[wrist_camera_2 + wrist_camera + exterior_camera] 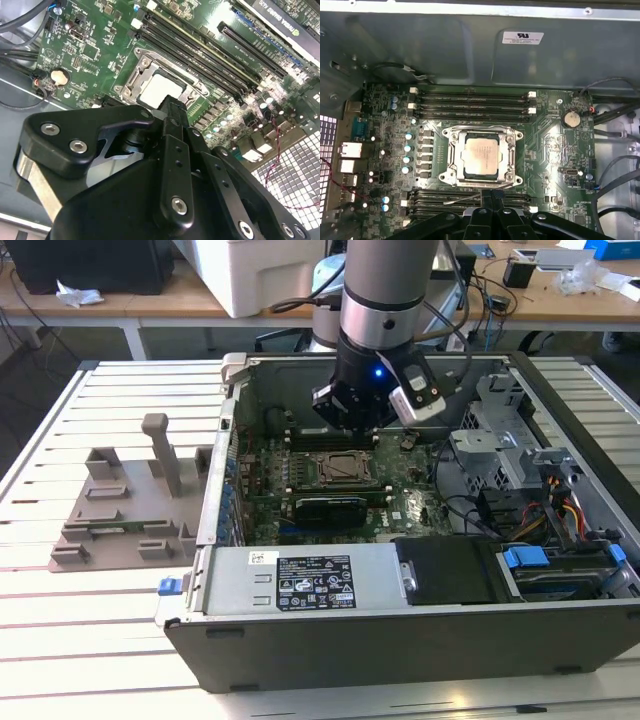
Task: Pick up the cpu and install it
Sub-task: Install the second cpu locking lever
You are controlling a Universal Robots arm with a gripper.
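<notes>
The cpu point(480, 155) lies flat inside its metal socket frame point(451, 165) in the middle of the green motherboard point(555, 150), pale top facing up; in the second wrist view the cpu point(159, 89) shows just past the tip of the tool point(172, 107). Rows of black memory slots point(470, 102) run along two opposite sides of the socket. A round coin battery point(571, 119) sits on the board well apart from the socket, near loose black cables point(620, 175).

The tool hangs just above the board, close to the socket's edge, and nothing sits between its black fingers point(174, 125), which look drawn close together; how far apart they stand I cannot tell for sure.

From the exterior view, the arm point(385, 290) reaches down into the open computer case point(400, 640), the tool point(352, 425) at about 12 o'clock of the socket. A black expansion card point(325, 508) lies at 6 o'clock of the socket. The case rests on a slatted table point(100, 640), with a grey fixture plate point(120, 510) at 9 o'clock of the case.
</notes>
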